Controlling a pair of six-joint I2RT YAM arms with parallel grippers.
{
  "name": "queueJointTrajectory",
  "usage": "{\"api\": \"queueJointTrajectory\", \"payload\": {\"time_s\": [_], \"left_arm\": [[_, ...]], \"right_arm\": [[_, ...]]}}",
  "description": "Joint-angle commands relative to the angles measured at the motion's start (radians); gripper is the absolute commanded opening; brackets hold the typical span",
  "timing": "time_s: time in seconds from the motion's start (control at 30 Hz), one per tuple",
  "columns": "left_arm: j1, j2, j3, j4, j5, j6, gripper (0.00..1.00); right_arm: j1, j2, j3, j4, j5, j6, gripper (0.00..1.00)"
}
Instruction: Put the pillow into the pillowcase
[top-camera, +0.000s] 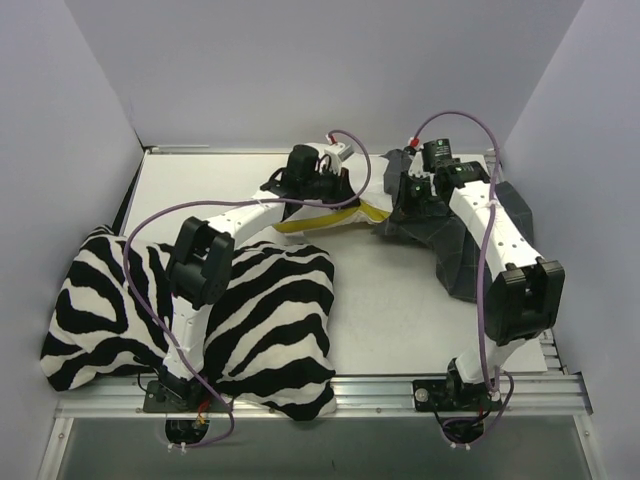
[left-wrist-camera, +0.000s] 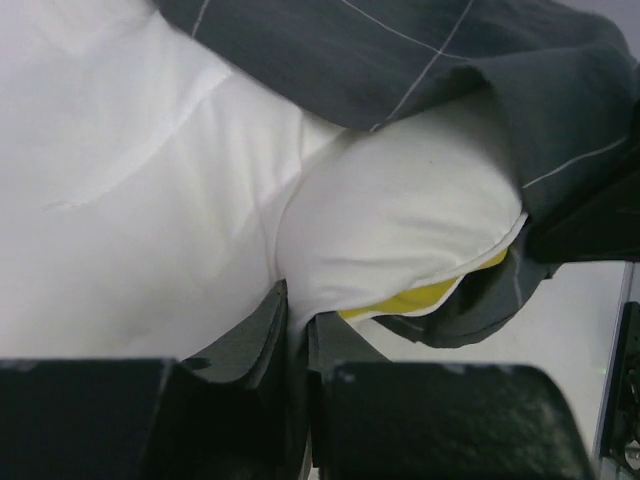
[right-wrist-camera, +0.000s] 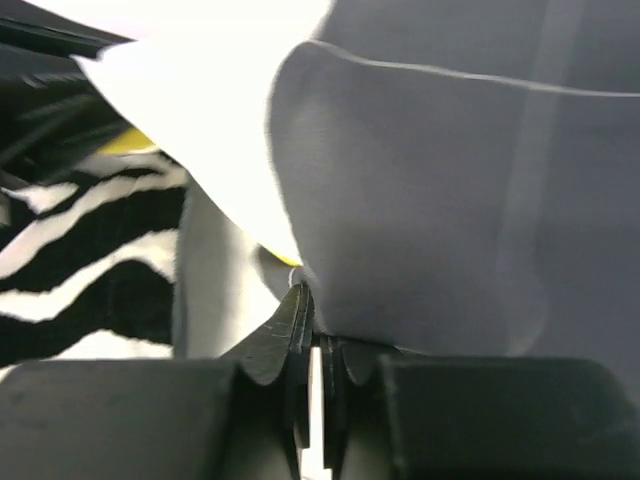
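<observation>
The white pillow (top-camera: 312, 222) with its yellow side edge lies at the back middle of the table, its right end inside the dark grey checked pillowcase (top-camera: 465, 255). In the left wrist view the pillowcase (left-wrist-camera: 450, 60) drapes over the pillow's (left-wrist-camera: 150, 200) upper right corner. My left gripper (top-camera: 333, 193) (left-wrist-camera: 297, 312) is shut on a pinch of the pillow's white fabric. My right gripper (top-camera: 402, 200) (right-wrist-camera: 315, 308) is at the case's open left edge, jaws closed on the grey pillowcase (right-wrist-camera: 450, 200) fabric. The pillow's white corner and a bit of yellow show beside it.
A large zebra-striped cushion (top-camera: 260, 310) (right-wrist-camera: 80, 270) fills the near left of the table, under the left arm. White walls close in the left, back and right sides. The pillowcase bulk reaches to the right wall.
</observation>
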Motion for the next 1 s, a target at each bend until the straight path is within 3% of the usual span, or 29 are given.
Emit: {"api": "queueJointTrajectory", "payload": {"time_s": [0.0, 0.17, 0.27, 0.37, 0.4, 0.47, 0.53, 0.57, 0.7, 0.8, 0.87, 0.97], "left_arm": [[-0.030, -0.073, -0.022, 0.104, -0.004, 0.062, 0.00], [-0.051, -0.063, -0.068, 0.124, -0.013, 0.061, 0.00], [-0.055, -0.075, -0.108, 0.164, -0.054, 0.021, 0.00], [-0.051, -0.099, -0.157, 0.185, -0.074, 0.025, 0.00], [-0.050, -0.110, -0.174, 0.178, -0.070, 0.039, 0.00], [-0.055, -0.124, -0.188, 0.159, -0.051, 0.097, 0.00], [-0.059, -0.136, -0.194, 0.123, 0.030, 0.137, 0.00], [-0.062, -0.141, -0.190, 0.101, 0.053, 0.177, 0.08], [-0.068, -0.214, -0.205, 0.032, 0.059, 0.274, 0.58], [-0.036, -0.225, -0.141, -0.087, 0.012, 0.340, 0.84], [-0.004, -0.208, -0.055, -0.150, -0.049, 0.346, 0.88], [0.060, -0.147, 0.034, -0.271, -0.155, 0.372, 0.96]], "right_arm": [[0.061, 0.051, 0.041, 0.007, -0.151, 0.046, 0.00], [0.104, 0.123, 0.202, 0.063, -0.403, 0.227, 0.00], [0.082, 0.100, 0.187, 0.071, -0.449, 0.315, 0.05], [0.020, 0.086, 0.072, 0.012, -0.446, 0.278, 0.22], [-0.019, 0.089, 0.040, -0.037, -0.371, 0.243, 0.27], [-0.056, 0.106, 0.029, -0.120, -0.311, 0.155, 0.33], [-0.099, 0.109, 0.053, -0.177, -0.250, 0.068, 0.46], [-0.106, 0.111, 0.076, -0.189, -0.210, 0.051, 0.47], [-0.104, 0.163, 0.269, -0.187, -0.007, 0.015, 0.48], [-0.061, 0.239, 0.416, -0.176, 0.123, -0.018, 0.55], [-0.017, 0.302, 0.487, -0.176, 0.165, -0.064, 0.61], [0.023, 0.385, 0.519, -0.174, 0.205, -0.098, 0.61]]}}
